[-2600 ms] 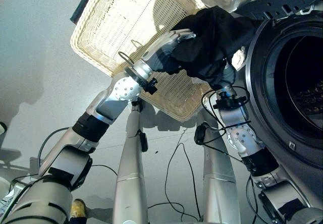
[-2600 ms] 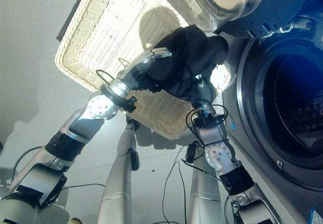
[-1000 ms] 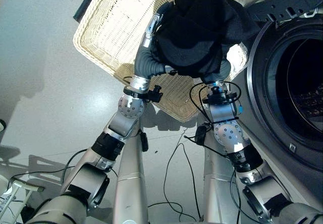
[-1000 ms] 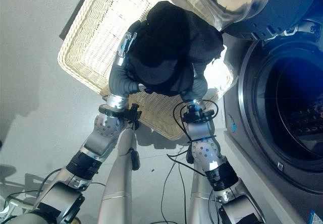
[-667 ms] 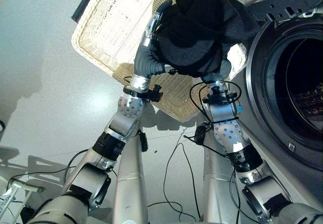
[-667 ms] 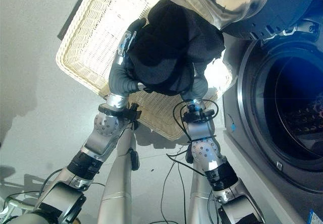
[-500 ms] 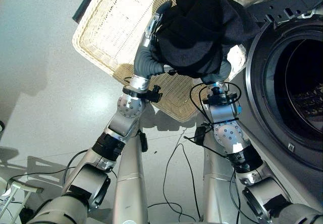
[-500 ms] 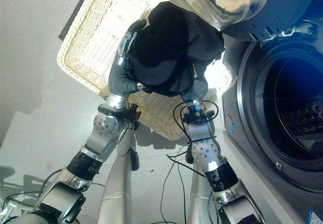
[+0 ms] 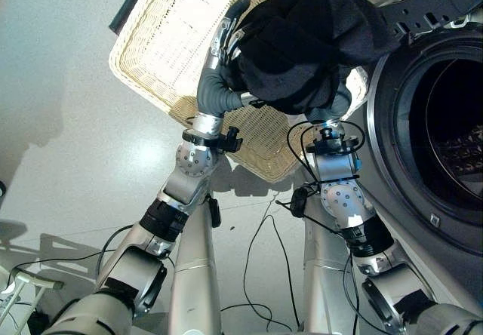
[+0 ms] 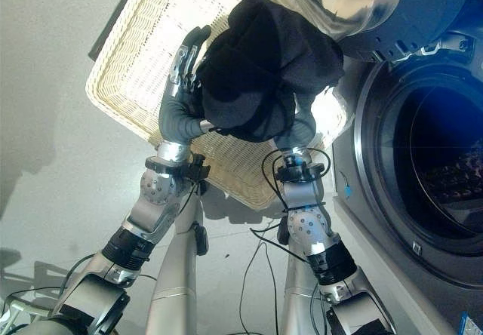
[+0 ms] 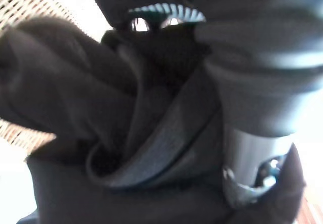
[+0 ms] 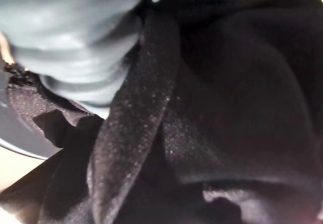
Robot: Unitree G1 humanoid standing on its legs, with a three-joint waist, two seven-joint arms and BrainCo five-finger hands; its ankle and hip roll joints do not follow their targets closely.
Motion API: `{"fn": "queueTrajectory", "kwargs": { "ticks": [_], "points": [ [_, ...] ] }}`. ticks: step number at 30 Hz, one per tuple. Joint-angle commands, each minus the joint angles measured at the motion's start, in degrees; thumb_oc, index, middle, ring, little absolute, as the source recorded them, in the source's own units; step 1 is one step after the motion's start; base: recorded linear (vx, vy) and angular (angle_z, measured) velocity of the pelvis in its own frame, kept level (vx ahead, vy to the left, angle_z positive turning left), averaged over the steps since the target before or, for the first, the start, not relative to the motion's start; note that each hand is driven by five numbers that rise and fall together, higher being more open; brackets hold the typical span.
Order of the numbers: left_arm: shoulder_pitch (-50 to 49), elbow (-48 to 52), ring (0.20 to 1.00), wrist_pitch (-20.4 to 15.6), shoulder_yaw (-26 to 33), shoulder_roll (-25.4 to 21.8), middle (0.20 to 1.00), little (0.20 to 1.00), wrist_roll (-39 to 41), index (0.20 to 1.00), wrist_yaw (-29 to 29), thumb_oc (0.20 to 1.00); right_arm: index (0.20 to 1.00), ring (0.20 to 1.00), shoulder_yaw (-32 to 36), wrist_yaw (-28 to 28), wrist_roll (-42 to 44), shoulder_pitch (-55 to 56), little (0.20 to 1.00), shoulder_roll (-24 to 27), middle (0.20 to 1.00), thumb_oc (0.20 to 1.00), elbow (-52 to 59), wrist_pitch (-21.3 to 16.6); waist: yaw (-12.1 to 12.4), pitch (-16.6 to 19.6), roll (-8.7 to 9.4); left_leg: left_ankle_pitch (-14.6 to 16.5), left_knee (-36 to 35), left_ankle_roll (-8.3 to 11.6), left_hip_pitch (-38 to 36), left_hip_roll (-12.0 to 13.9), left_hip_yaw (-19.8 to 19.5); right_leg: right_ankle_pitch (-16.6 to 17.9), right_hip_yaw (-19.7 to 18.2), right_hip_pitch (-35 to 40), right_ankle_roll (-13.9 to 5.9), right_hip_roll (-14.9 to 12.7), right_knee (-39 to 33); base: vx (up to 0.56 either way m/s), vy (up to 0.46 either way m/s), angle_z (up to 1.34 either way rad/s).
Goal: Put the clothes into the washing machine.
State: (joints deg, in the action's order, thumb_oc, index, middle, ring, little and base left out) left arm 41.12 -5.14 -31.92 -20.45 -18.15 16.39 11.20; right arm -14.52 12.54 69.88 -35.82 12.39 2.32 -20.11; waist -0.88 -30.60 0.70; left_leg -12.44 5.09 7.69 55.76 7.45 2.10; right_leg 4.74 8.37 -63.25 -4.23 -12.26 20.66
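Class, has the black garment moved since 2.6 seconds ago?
Yes. The black garment has risen from over the wicker basket up toward the washing machine door.

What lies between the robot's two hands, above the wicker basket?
The bundled black garment, pressed between the left hand and right hand over the wicker basket, seen in both eye views.

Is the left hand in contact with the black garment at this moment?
Touching. In the left eye view the left hand lies against the side of the black garment, its straight fingers overlapping the cloth with no gap, above the wicker basket.
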Motion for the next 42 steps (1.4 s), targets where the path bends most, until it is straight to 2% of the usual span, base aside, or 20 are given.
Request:
{"fn": "queueTrajectory", "kwargs": {
  "ticks": [1,5,6,8,11,34,42],
  "points": [
    [0.8,5.2,1.0,-5.1,3.2,-1.6,1.0,1.0,-4.9,1.0,4.1,1.0,0.2,0.2,2.4,4.5,-1.8,-0.2,0.2,0.3,0.2,0.2,10.8,-3.9,-0.8,0.8,0.03,2.3,2.9,1.66,1.9,1.1,-1.2,7.3,-0.6,3.7,-8.7,-1.4,-9.2,0.0,0.0,0.0],
    [0.5,5.1,1.0,-5.5,3.7,-1.6,1.0,1.0,-7.8,1.0,9.3,1.0,0.2,0.2,2.7,4.2,-1.6,-0.1,0.2,0.3,0.2,0.2,11.2,-3.5,-0.8,0.8,0.14,2.3,2.9,1.67,1.8,1.1,-1.3,7.2,-0.6,3.9,-8.68,-1.3,-9.2,0.0,0.0,0.0],
    [0.1,4.9,1.0,-5.8,4.0,-1.6,1.0,1.0,-10.6,1.0,14.2,1.0,0.2,0.2,2.6,4.1,-1.5,0.2,0.2,0.1,0.2,0.2,11.2,-3.4,-0.7,0.8,0.1,2.6,3.0,1.66,1.4,1.1,-1.4,6.9,-0.6,4.2,-8.68,-1.3,-9.0,0.0,0.0,0.0],
    [-0.1,4.6,1.0,-6.2,4.8,-1.2,1.0,1.0,-13.6,1.0,19.8,1.0,0.2,0.2,2.6,3.9,-1.4,0.0,0.2,0.1,0.2,0.2,11.3,-3.5,-0.6,0.8,0.08,2.4,3.2,1.62,2.1,1.1,-1.5,7.1,-0.6,3.6,-8.58,-1.4,-9.0,0.0,0.0,0.0],
    [-0.7,4.7,1.0,-6.7,5.1,-0.8,1.0,1.0,-15.8,1.0,22.8,1.0,0.2,0.2,2.4,3.6,-1.8,0.3,0.2,-0.3,0.2,0.2,11.3,-3.7,-0.4,0.8,-0.02,2.7,3.3,1.66,1.8,1.0,-1.7,6.8,-0.5,3.9,-8.62,-1.4,-8.8,0.0,0.0,0.0],
    [0.0,5.2,1.0,-6.5,5.6,-0.2,1.0,1.0,-15.6,1.0,22.3,1.0,0.2,0.2,3.1,3.3,-2.2,-0.2,0.2,-0.8,0.2,0.2,11.5,-3.4,-0.6,0.8,0.01,2.2,3.4,1.8,2.5,1.1,-1.9,7.2,-0.6,3.3,-8.67,-1.6,-8.9,0.0,0.0,0.0],
    [0.0,3.0,1.0,-6.4,6.1,-0.3,1.0,1.0,-15.5,1.0,24.1,1.0,0.2,0.2,3.5,1.8,-3.0,0.1,0.2,-0.9,0.2,0.2,9.0,-3.7,-0.7,0.8,0.01,2.2,3.6,1.9,2.4,1.1,-1.8,7.0,-0.7,3.4,-8.61,-1.4,-8.5,0.0,0.0,0.0]
  ]
}}
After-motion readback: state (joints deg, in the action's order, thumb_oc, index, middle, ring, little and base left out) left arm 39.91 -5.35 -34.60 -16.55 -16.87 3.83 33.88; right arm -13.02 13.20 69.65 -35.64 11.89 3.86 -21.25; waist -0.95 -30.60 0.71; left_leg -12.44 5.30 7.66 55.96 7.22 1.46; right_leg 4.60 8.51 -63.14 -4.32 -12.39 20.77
